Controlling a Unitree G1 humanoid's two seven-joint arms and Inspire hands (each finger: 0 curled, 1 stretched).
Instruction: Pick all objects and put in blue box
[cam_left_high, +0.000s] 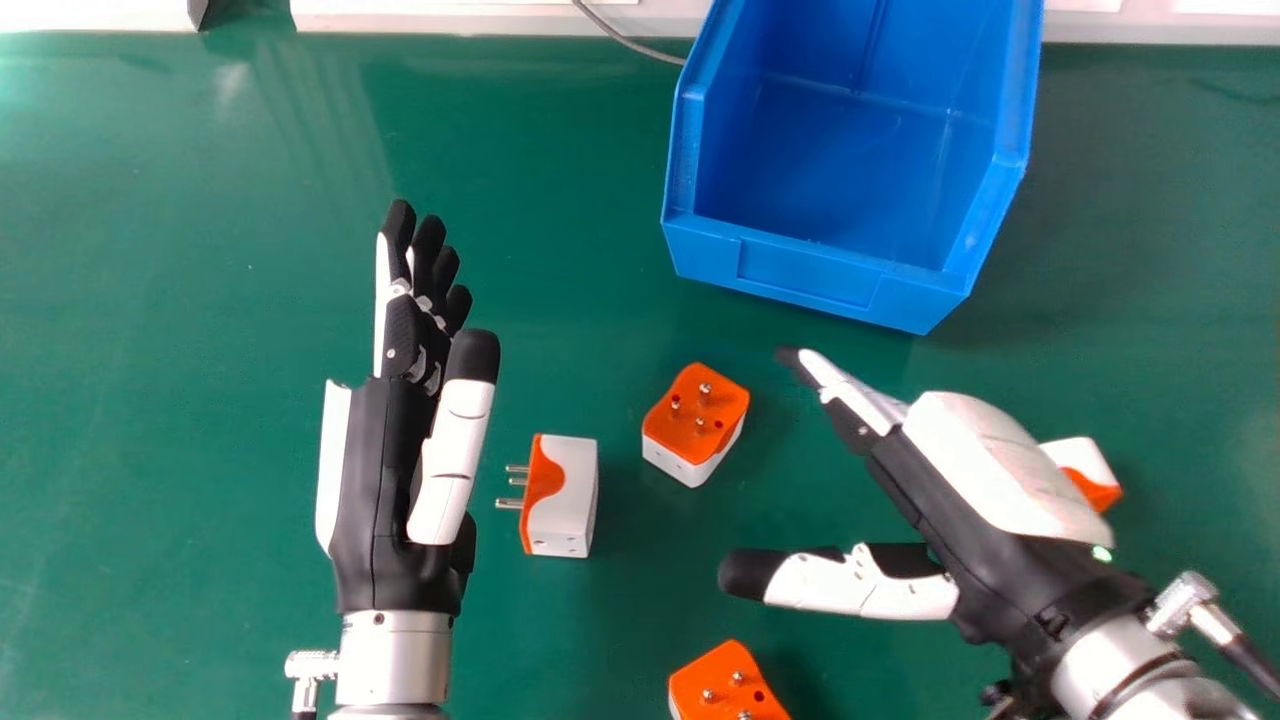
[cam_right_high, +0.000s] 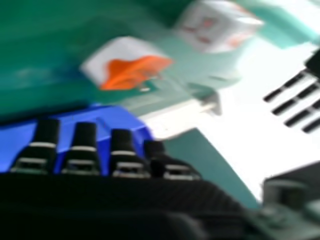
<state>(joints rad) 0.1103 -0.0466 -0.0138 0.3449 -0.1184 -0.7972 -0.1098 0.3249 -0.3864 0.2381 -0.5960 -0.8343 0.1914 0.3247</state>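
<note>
My right hand (cam_left_high: 1000, 470) stands open, thumb apart from straight fingers, with four plug adapters and the blue box (cam_left_high: 820, 270) around it.
On the green table (cam_left_high: 180, 400), one adapter (cam_left_high: 690, 425) sits pins-up between my hands, near the box; a second adapter (cam_left_high: 568, 500) lies beside it, its pins toward my left hand (cam_left_high: 375, 470), whose straight fingers also stand apart from the thumb. A third adapter (cam_left_high: 725, 685) is at the head view's bottom edge, and a fourth adapter (cam_left_high: 1088, 470) shows partly behind my right hand.
</note>
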